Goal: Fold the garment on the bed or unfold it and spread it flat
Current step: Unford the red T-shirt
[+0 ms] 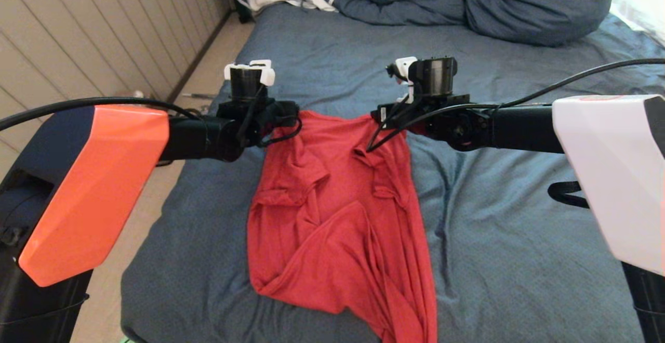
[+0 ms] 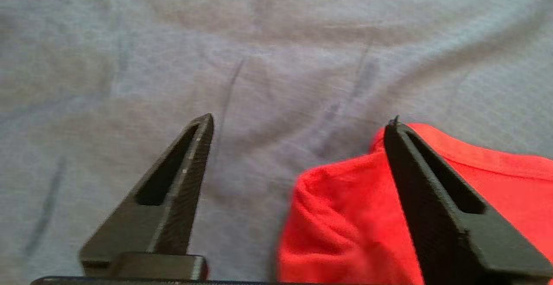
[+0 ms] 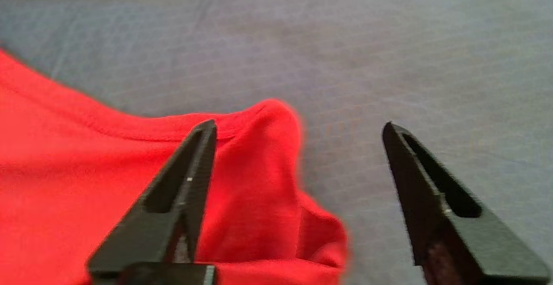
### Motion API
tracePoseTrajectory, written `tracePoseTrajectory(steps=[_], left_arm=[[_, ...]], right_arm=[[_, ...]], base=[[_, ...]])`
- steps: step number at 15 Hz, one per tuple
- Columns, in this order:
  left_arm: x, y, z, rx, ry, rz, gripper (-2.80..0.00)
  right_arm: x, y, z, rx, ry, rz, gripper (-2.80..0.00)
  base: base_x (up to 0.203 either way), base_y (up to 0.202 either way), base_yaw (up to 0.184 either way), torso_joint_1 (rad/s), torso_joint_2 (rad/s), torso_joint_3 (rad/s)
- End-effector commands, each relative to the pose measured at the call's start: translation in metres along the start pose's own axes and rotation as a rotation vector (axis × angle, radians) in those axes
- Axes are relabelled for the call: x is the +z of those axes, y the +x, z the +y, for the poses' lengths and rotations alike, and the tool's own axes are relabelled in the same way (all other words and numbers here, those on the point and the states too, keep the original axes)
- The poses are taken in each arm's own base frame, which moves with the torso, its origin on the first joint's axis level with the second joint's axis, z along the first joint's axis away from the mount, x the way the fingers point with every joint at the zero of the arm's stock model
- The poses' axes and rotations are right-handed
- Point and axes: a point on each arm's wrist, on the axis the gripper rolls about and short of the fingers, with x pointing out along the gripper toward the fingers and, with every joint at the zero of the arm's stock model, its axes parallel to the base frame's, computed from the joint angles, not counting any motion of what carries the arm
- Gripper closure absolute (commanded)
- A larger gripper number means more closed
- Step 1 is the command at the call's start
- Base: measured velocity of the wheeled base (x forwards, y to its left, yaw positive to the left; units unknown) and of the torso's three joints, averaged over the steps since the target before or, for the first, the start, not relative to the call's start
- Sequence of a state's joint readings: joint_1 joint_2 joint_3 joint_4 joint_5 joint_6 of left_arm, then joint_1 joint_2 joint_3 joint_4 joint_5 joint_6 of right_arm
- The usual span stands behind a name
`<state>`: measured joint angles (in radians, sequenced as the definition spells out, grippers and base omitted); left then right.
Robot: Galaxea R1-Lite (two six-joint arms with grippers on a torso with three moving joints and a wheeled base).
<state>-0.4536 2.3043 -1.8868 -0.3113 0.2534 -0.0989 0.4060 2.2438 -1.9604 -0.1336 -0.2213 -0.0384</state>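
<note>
The garment (image 1: 337, 218) lies on the bed (image 1: 519, 260), running from between the two grippers back toward the robot. The left gripper (image 2: 298, 123) hangs over the garment's far left corner, one finger (image 2: 432, 198) above the cloth, the other above bare sheet. The right gripper (image 3: 298, 125) hangs likewise over the far right corner. Beyond both grippers, a duvet (image 1: 467, 0) lies across the bed's far end.

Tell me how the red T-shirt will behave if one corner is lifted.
The red T-shirt is probably floppy: it lies creased and folded over itself, so it would drape. It looks thin, likely light. On the wrinkled bed sheet it may drag rather than slide.
</note>
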Motion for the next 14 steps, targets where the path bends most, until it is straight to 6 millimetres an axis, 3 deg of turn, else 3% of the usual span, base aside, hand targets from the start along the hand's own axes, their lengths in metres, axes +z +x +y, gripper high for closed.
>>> tracePoseTrajectory(steps=[1, 3, 5, 7, 10, 12, 13, 14], left_arm=[[0.005, -0.003, 0.003, 0.014, -0.001, 0.001, 0.0], [0.046, -0.032, 0.015, 0.04, -0.023, -0.023, 0.0], [0.11, -0.098, 0.029, 0.034, -0.087, -0.06, 0.0], [0.137, -0.154, 0.042, 0.005, -0.149, -0.025, 0.0], [0.129, -0.201, 0.053, -0.013, -0.177, 0.064, 0.0], [0.126, -0.206, 0.054, -0.018, -0.182, 0.082, 0.0], [0.12, -0.213, 0.055, -0.017, -0.179, 0.103, 0.0], [0.101, -0.218, 0.057, -0.015, -0.169, 0.166, 0.0]], right_arm=[[0.004, -0.003, -0.001, -0.002, 0.003, -0.006, 0.0], [0.04, -0.038, -0.008, -0.002, 0.021, -0.066, 0.0], [0.08, -0.089, -0.019, 0.003, 0.051, -0.12, 0.0], [0.088, -0.118, -0.023, 0.014, 0.073, -0.095, 0.0], [0.08, -0.142, -0.02, 0.038, 0.093, -0.043, 0.0], [0.077, -0.145, -0.018, 0.046, 0.1, -0.027, 0.0], [0.065, -0.146, -0.013, 0.059, 0.099, 0.031, 0.0], [0.047, -0.145, -0.003, 0.081, 0.09, 0.105, 0.0]], base=[[0.0, 0.0, 0.0, 0.0, 0.0, 0.0], [0.0, 0.0, 0.0, 0.0, 0.0, 0.0], [0.0, 0.0, 0.0, 0.0, 0.0, 0.0], [0.0, 0.0, 0.0, 0.0, 0.0, 0.0], [0.0, 0.0, 0.0, 0.0, 0.0, 0.0], [0.0, 0.0, 0.0, 0.0, 0.0, 0.0], [0.0, 0.0, 0.0, 0.0, 0.0, 0.0], [0.0, 0.0, 0.0, 0.0, 0.0, 0.0]])
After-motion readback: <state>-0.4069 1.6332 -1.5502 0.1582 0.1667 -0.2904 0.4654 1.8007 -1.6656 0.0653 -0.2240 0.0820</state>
